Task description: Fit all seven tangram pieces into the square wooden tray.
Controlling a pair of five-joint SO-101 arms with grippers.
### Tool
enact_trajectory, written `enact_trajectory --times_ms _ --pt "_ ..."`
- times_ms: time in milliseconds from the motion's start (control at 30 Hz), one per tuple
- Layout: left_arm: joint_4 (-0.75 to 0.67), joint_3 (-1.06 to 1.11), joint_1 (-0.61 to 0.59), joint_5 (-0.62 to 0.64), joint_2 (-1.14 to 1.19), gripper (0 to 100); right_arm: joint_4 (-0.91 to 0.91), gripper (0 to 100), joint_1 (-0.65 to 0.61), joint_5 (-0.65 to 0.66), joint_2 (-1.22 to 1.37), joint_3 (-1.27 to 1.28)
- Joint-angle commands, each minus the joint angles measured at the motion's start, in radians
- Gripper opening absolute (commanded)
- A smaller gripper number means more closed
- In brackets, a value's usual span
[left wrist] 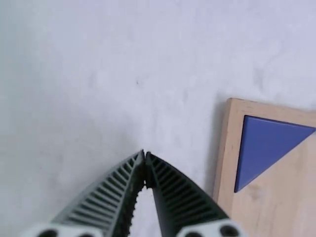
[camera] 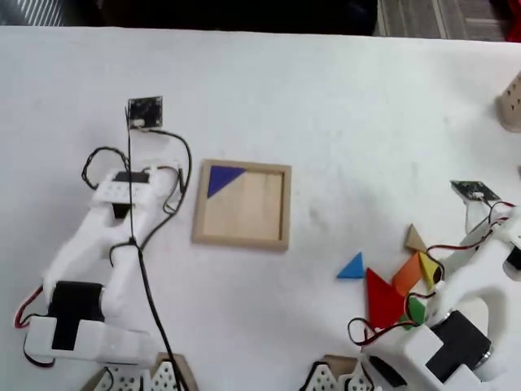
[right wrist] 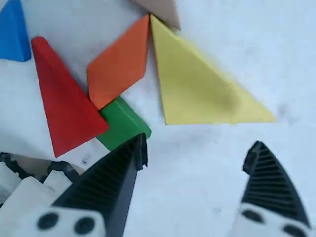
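The square wooden tray (camera: 242, 242) lay on the white worktop (camera: 326, 106) and held one piece, a dark blue triangle (camera: 221, 178) seated in its far corner on the left arm's side. The rest of the tray floor was bare wood.

Six pieces lay outside it, well apart, beside the right arm:
- A light blue triangle (camera: 352, 267) lay alone.
- The red triangle (right wrist: 64, 108), orange parallelogram (right wrist: 121, 64) and green piece (right wrist: 122, 123) touched one another.
- A yellow triangle (right wrist: 197, 84) adjoined the orange.
- A tan triangle (camera: 415, 239) lay just beyond them.

The left gripper (left wrist: 144, 168) was closed, tips together and empty, over bare worktop just beside the tray rim (left wrist: 224, 148). The right gripper (right wrist: 198, 148) stood wide, holding nothing, near the green and yellow pieces.
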Motion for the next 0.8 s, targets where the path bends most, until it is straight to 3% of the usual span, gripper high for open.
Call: enact_trajectory --times_ms 0,133,467,767 --pt "-0.025 -0.005 0.012 -0.012 -0.047 2 0.012 15.9 -0.022 -0.031 -0.053 -0.008" --pt "-0.025 -0.005 0.012 -0.012 -0.047 2 0.018 1.6 -0.047 -0.025 -0.053 -0.005" --pt "-0.023 -0.005 0.012 -0.012 -0.048 2 0.186 3.7 -0.143 -0.032 -0.053 0.009" --pt "-0.025 -0.005 0.012 -0.012 -0.048 2 0.088 1.9 -0.263 -0.031 -0.054 0.114"
